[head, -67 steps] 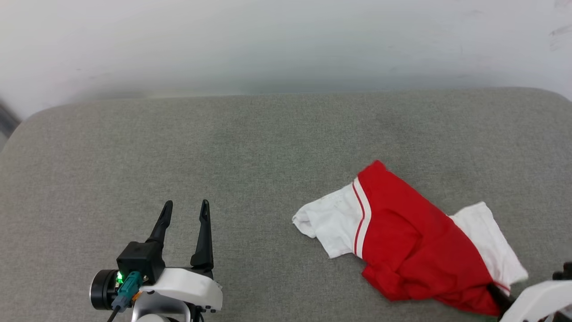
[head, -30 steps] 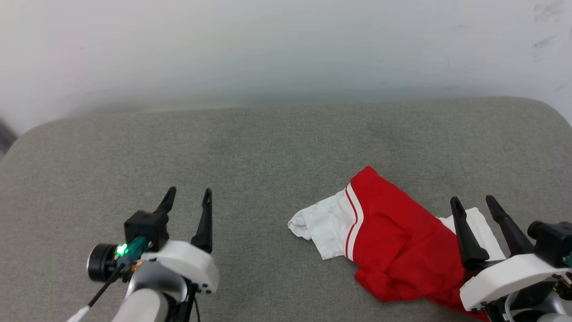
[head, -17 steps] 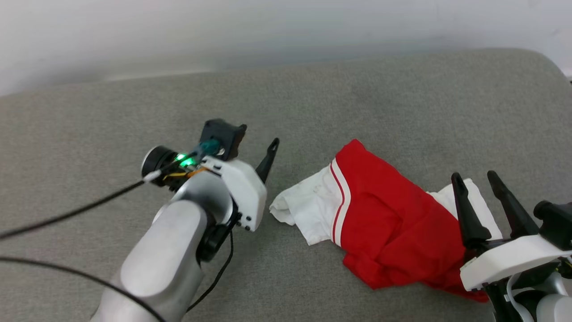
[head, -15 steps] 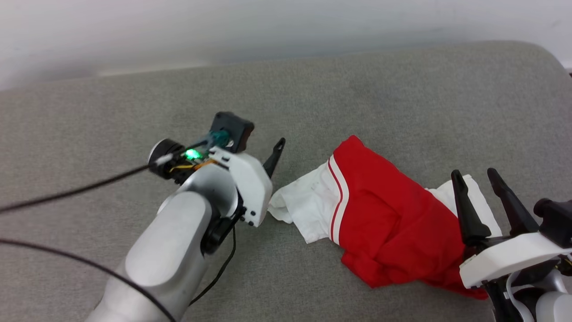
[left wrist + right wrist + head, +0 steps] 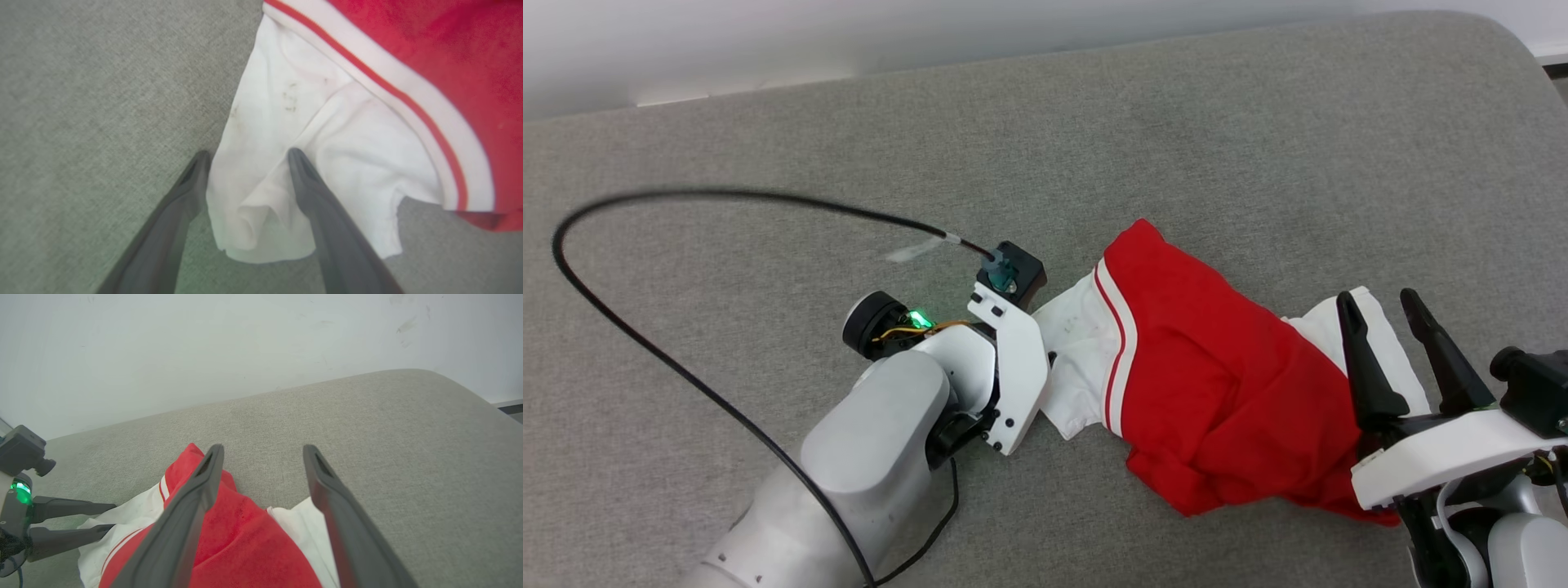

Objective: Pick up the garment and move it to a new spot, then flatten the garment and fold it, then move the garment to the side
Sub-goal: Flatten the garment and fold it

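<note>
Barely begun. Straddles the white sleeve with the left claw (image 5: pixel 248 155), spread wide, nothing pinched yet. Leaves the garment (image 5: pixel 1217 384) crumpled on the right of the grey cushion (image 5: pixel 768 122). Holds the right claw (image 5: pixel 1376 298) wide and empty over the other sleeve. To do: lift, relocate, flatten, fold, set aside.

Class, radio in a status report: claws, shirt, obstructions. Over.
Left claw open, straddling white sleeve edge. Right claw open above the other sleeve. Red thin-fabric jersey shirt crumpled on grey cushion. Black cable loops clear of it.
</note>
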`<state>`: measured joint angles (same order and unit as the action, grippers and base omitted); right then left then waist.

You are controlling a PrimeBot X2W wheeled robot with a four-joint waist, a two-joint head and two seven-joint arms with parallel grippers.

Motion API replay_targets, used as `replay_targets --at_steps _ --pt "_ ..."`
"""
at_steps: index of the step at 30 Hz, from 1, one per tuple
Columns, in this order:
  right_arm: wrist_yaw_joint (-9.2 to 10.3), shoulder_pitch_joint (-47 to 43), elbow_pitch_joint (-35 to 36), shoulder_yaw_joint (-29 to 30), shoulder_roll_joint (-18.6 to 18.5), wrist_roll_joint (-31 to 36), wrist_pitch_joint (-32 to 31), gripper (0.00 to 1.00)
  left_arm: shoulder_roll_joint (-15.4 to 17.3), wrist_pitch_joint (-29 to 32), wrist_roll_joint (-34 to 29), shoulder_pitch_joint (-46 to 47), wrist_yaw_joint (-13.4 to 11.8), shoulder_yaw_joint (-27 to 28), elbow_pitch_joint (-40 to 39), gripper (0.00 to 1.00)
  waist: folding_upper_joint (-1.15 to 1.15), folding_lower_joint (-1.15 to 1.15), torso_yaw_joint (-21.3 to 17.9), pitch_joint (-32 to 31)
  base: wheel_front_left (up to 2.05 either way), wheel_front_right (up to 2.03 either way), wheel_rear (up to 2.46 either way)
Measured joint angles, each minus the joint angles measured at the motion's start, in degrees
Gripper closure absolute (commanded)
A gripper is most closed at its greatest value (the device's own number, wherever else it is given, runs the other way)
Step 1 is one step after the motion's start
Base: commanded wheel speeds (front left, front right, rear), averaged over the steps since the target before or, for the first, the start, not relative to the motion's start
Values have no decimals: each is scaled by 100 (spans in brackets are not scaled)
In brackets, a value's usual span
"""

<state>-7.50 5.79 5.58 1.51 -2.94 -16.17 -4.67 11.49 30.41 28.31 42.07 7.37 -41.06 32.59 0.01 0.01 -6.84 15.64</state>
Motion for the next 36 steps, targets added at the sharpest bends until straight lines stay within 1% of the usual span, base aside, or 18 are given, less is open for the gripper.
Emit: replay_targets --at_steps 6,7,8,9,11,13,15,18,23,27,33,36 --pt "0 44 -96 -27 0 -110 71 0 179 579 415 276 -5 -700 180 0 0 -1 -91 52 0 0 0" --pt "0 49 -111 -33 0 -110 80 0 205 624 489 314 -7 -805 188 27 0 -1 -102 54 0 0 0" --pt "0 63 -127 -33 0 -110 82 0 225 625 542 344 -7 -886 189 77 0 -1 -112 54 0 0 0" --pt "0 81 -144 -35 0 -112 89 0 247 621 591 369 -7 -949 198 100 0 -1 -120 52 0 0 0" --pt "0 101 -162 -33 0 -130 96 0 268 590 697 402 -5 -1063 234 100 0 -1 -132 34 0 0 0" --pt "0 99 -188 -15 0 -146 107 0 289 364 732 388 4 -1077 322 100 0 -1 -135 -1 0 0 0" --pt "0 94 -209 0 0 -148 111 0 323 57 753 330 14 -1036 393 100 0 -1 -127 -64 0 0 0" --pt "0 40 -235 53 0 -154 114 0 389 -436 748 143 -91 -947 459 100 0 -1 -111 -207 0 0 0" --pt "0 -53 -378 168 0 -289 53 0 624 -1107 754 -213 -413 -710 334 100 0 -1 -19 -471 0 0 0" --pt "0 -122 -565 319 0 -367 -96 0 871 -1454 768 -481 -713 -523 -75 100 0 -1 107 -659 0 0 0" --pt "0 -58 -936 757 -29 -354 -417 0 1390 -1640 811 -1024 -1190 -264 -992 100 0 -1 321 -871 0 0 0" --pt "0 95 -1221 1018 -221 -404 -682 0 1680 -1639 817 -1283 -1426 -158 -1519 100 0 -1 428 -935 0 0 0"
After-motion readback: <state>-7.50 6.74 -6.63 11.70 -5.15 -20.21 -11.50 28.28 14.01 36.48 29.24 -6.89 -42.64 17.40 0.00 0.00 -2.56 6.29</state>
